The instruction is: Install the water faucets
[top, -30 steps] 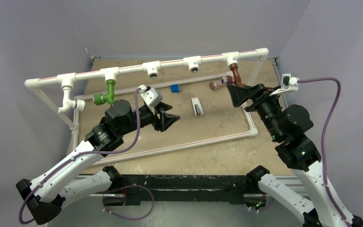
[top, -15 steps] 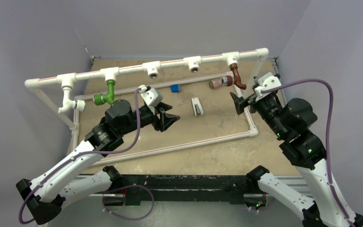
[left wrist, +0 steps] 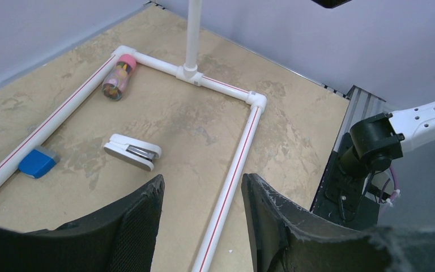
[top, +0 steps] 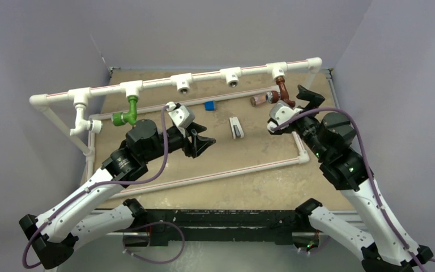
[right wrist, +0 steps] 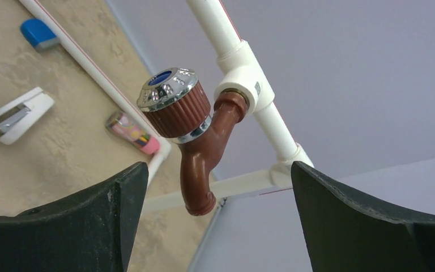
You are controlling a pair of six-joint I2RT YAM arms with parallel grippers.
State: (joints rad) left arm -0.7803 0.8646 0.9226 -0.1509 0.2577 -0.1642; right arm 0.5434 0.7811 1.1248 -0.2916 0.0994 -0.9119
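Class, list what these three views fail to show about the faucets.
- Reddish-brown faucet, thread depth: right wrist view, hidden inside the white T-fitting.
- Green faucet and white faucet, joints: top view only, too small to judge.
- Pink-capped cylinder, label: left wrist view, too small to read.

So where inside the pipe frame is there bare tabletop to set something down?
Barest: the tabletop between the white stapler, the front floor pipe and the right floor pipe. Crowded at far right, where the pink-capped cylinder lies by the brown faucet.
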